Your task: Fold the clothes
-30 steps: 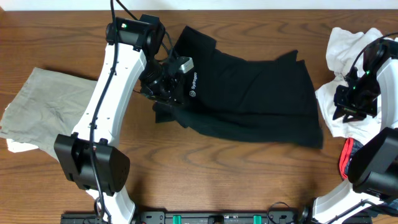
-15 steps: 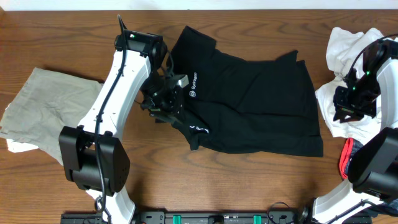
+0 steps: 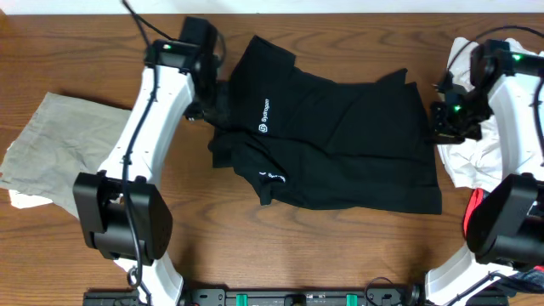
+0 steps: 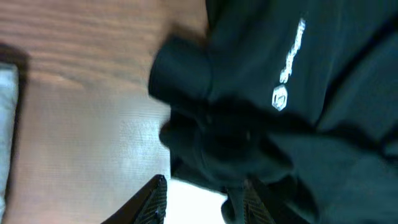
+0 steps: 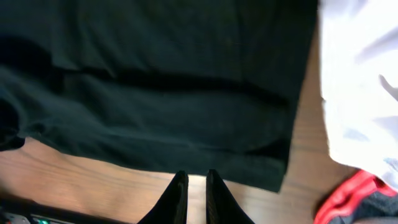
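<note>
1. The black short-sleeved fabric shirt with a white chest logo (image 3: 348, 144) lies spread mid-table on the brown wooden table (image 3: 340, 246).
2. The left gripper (image 4: 204, 190) is part-open and empty, with the shirt's bunched edge just ahead of its tips.
3. The right gripper (image 5: 196, 190) is nearly closed and empty, just beside the shirt's hem.

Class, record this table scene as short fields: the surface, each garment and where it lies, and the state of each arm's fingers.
Surface: wooden table
Middle: black shirt, spread, logo up, rumpled near left arm
Left end: khaki garment, lying flat
Right end: white garment, bunched; red fabric beside it
Left fingers: apart, by shirt's rumpled edge
Right fingers: together, empty, above shirt's edge
</note>
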Controlling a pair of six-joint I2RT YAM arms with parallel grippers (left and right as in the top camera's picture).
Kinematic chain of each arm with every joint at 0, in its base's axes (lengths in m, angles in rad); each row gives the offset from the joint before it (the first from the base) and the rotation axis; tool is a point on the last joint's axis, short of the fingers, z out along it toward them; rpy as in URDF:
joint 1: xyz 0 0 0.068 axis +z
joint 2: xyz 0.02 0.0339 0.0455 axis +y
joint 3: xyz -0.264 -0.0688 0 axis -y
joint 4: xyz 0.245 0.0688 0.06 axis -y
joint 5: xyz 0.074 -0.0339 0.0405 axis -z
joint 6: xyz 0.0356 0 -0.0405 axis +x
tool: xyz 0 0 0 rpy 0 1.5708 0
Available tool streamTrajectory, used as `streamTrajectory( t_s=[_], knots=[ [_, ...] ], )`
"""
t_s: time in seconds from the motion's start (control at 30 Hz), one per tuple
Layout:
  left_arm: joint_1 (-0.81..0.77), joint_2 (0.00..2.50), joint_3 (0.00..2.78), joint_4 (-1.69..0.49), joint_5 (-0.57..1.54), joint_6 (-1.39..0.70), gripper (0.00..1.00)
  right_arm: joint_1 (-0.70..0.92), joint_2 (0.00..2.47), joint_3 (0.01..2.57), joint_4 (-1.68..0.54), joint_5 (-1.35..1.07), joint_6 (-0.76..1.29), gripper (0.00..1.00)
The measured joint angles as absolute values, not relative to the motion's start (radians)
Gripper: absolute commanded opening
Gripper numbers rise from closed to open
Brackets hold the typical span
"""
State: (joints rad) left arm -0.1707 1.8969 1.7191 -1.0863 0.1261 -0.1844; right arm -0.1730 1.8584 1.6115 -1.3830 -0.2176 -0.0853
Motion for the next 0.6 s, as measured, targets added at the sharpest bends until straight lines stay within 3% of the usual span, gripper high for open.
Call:
streamTrajectory(
  t_s=[0.2, 0.6],
  knots=[
    [-0.125, 1.950, 1.719, -1.061, 0.150, -0.203, 0.48, -0.126, 1.858, 1.534, -1.344, -0.233, -0.092, 0.08],
    [-0.112, 2.116, 1.719, -1.010, 0.159, -0.214, 0.48, -0.126, 1.858, 1.425, -1.312, -0.232, -0.093, 0.06]
  ],
)
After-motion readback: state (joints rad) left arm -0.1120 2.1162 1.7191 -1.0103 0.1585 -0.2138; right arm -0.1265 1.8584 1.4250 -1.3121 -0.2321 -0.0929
